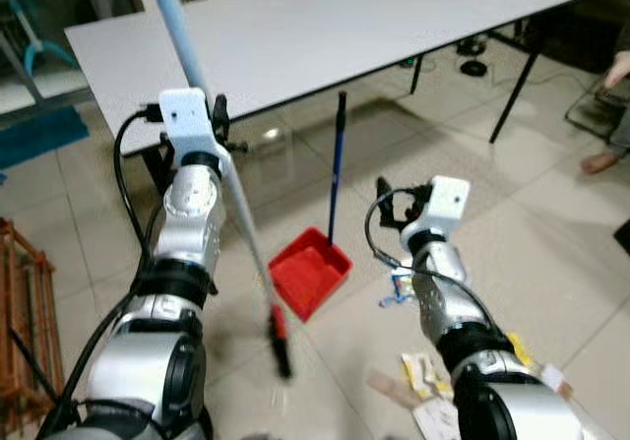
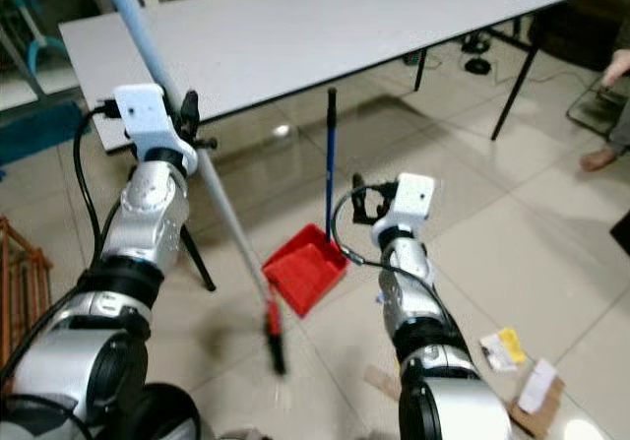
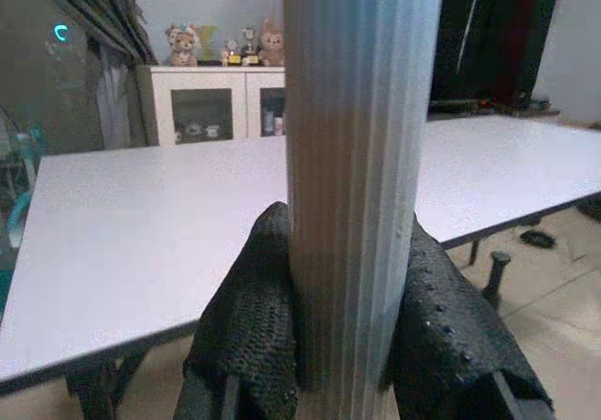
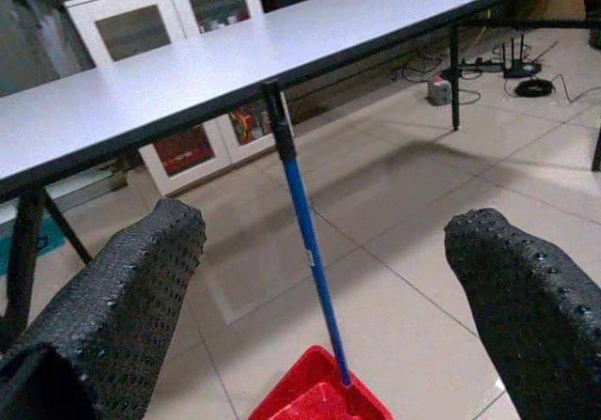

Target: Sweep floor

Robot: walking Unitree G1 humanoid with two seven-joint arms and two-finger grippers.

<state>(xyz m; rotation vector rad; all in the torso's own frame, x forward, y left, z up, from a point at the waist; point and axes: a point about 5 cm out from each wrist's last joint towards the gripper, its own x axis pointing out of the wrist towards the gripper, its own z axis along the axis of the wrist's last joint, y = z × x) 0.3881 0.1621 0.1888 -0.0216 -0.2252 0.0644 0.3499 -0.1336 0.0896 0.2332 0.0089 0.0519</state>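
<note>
My left gripper [image 1: 219, 115] is raised in front of the table edge and is shut on the pale blue broom pole [image 3: 362, 185], with a black finger [image 3: 249, 326] on either side of it. The pole slants down to its red and black lower end [image 1: 281, 340] just above the tiles. A red dustpan [image 1: 310, 273] lies on the floor, and its blue handle [image 1: 336, 164] stands upright. My right gripper [image 1: 386, 196] hovers open to the right of that handle, facing it. Its fingers [image 4: 122, 288] are spread wide with nothing between them.
A long white table [image 1: 295, 36] on black legs fills the back. Paper scraps and cardboard [image 1: 423, 371] lie on the tiles by my right arm. A wooden rack [image 1: 20, 292] stands at the left. A person's foot [image 1: 600, 161] rests at the far right, with cables under the table.
</note>
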